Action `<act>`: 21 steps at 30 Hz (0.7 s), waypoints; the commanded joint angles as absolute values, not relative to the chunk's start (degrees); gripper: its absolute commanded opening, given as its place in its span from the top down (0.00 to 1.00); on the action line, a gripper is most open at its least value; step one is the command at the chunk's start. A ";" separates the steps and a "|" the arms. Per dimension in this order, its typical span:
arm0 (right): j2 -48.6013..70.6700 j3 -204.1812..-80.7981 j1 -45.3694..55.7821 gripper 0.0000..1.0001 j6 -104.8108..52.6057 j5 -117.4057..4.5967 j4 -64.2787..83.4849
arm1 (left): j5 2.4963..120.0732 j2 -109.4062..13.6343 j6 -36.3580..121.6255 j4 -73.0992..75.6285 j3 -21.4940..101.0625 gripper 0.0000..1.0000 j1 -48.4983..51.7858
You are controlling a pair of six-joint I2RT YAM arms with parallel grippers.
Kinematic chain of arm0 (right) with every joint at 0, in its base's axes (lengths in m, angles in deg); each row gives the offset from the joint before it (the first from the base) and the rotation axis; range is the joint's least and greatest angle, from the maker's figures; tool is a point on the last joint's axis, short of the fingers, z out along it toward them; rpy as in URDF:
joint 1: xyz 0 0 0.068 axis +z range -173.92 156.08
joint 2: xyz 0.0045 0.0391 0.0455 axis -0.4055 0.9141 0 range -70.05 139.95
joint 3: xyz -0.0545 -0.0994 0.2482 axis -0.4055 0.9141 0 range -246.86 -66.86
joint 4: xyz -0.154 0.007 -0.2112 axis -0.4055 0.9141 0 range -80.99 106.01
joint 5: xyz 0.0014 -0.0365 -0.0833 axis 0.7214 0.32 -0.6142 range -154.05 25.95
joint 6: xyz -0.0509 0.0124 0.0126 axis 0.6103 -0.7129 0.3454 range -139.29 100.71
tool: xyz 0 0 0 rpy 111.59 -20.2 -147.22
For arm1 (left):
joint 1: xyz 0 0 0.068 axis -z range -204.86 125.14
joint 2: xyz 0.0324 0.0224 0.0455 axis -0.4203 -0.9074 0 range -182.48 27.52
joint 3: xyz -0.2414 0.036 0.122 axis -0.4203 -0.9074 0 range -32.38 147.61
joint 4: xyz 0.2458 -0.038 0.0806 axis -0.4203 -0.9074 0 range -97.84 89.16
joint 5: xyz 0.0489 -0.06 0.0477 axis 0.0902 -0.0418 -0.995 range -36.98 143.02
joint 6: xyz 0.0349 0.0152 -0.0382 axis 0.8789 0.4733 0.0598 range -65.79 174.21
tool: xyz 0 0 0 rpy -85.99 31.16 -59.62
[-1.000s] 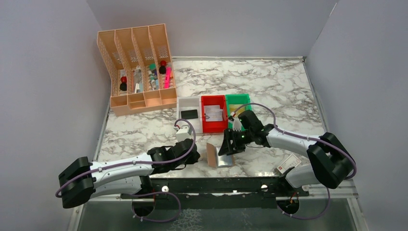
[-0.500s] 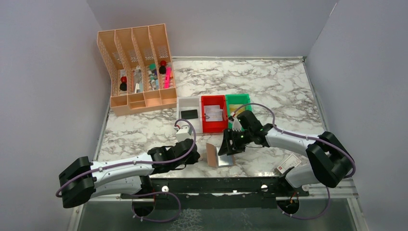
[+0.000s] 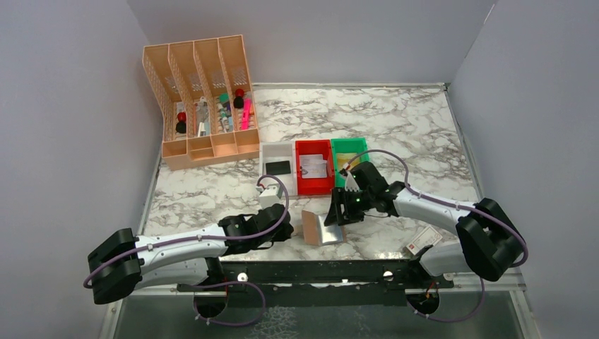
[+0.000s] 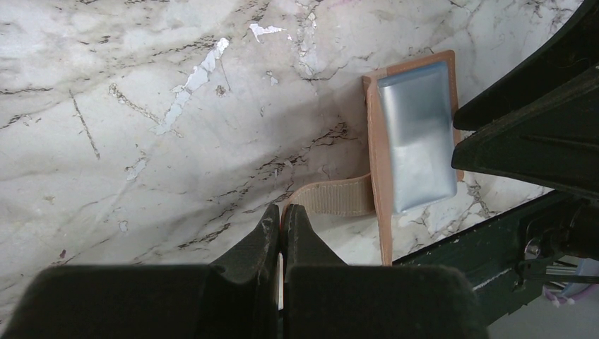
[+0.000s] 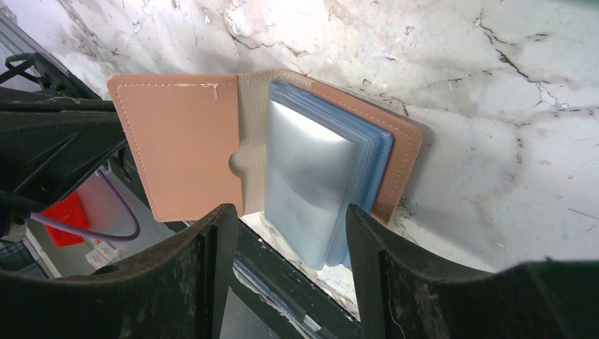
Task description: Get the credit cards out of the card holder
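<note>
Lying open on the marble bench (image 3: 395,120), near its front edge, the card holder (image 3: 321,227) is seen with blue-grey sleeves (image 5: 311,176) upward. The right gripper (image 5: 286,219) is held spread over those sleeves. The left gripper (image 4: 282,212) is clenched on the holder's tan strap (image 4: 332,200).

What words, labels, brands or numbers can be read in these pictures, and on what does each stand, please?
Nothing is legible.
White tag with a red mark at the near right: print too small.
White paper in the red plastic bin: marks too small.
Brown leather-look card holder: no lettering shows.
</note>
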State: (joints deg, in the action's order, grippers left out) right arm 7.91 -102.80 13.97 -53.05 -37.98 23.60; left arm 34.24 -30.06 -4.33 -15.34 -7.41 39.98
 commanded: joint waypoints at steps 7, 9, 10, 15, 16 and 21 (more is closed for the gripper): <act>11.52 -101.68 14.14 0.41 -52.93 -33.33 19.34 | 35.31 -31.98 -3.37 -13.72 -6.31 1.00 39.91; 13.22 -101.77 14.14 0.41 -53.37 -32.30 18.55 | 35.57 -32.57 -3.20 -13.46 -6.17 1.00 39.89; 13.71 -101.73 14.14 0.41 -53.70 -32.27 18.21 | 35.68 -32.86 -3.06 -13.40 -6.04 1.00 39.91; 14.17 -101.86 14.14 0.40 -53.68 -31.95 17.18 | 36.44 -34.11 -2.91 -13.20 -6.00 1.00 39.85; 14.17 -102.17 14.13 0.40 -53.66 -31.35 16.85 | 36.56 -34.31 -2.92 -13.03 -6.06 1.00 39.88; 12.97 -104.13 14.35 0.40 -53.90 -28.40 15.76 | 36.94 -34.75 -2.92 -11.66 -6.43 1.00 39.87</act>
